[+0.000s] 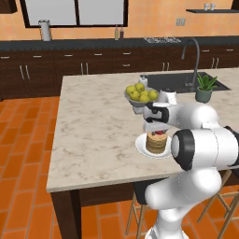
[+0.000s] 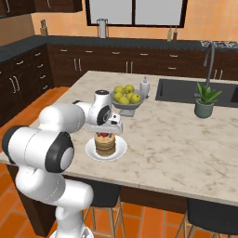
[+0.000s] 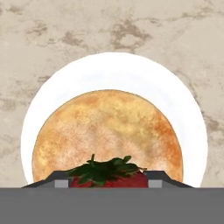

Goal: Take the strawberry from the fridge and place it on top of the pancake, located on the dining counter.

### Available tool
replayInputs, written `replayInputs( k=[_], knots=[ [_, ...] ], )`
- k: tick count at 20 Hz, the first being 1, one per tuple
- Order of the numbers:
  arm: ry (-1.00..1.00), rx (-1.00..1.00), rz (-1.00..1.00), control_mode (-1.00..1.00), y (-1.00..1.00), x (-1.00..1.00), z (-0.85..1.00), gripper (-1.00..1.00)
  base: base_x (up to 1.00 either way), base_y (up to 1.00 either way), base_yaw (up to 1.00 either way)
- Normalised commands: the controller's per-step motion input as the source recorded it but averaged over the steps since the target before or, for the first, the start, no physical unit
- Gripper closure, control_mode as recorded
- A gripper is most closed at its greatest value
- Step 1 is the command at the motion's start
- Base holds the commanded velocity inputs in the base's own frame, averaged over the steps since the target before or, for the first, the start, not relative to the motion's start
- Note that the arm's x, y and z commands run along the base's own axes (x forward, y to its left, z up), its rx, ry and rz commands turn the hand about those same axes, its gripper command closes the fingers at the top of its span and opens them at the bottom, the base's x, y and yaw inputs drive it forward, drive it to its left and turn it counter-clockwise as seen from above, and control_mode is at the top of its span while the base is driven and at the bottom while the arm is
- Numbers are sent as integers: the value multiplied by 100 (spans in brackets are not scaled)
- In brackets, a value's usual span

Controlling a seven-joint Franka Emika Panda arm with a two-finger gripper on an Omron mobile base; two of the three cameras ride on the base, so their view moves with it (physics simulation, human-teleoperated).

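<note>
Left base view: gripper (image 1: pixel 157 132) poised directly over the pancake (image 1: pixel 156 143), strawberry (image 1: pixel 159 132) between its jaws
Right base view: same stack on the dining counter (image 2: pixel 186 139)
Hand view: fingers (image 3: pixel 156 177) flank the strawberry at 6 o'clock; whether they grip it, I cannot tell

We see the strawberry (image 3: pixel 105 177) cut off at six o'clock; whether the finger tips (image 3: pixel 59 178) touch it, we cannot tell.
</note>
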Motion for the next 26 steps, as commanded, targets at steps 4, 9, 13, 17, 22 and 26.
replayInputs(
  k=[4, 9, 13, 17, 22, 26],
  knots=[
    [9, 0, 0, -100, 0, -35, -44, -100, 0, 0, 0],
    [1, 0, 0, -100, 0, -49, -27, -100, 0, 0, 0],
    [-1, 0, 0, -100, 0, -41, -6, -100, 0, 0, 0],
    [-11, 0, 0, -100, 1, -7, 0, -100, 0, 0, 0],
    [-25, 0, 0, -100, 6, -47, 39, -100, 0, 0, 0],
    [-29, 0, 0, -100, 5, -81, 78, -100, 0, 0, 0]
  ],
)
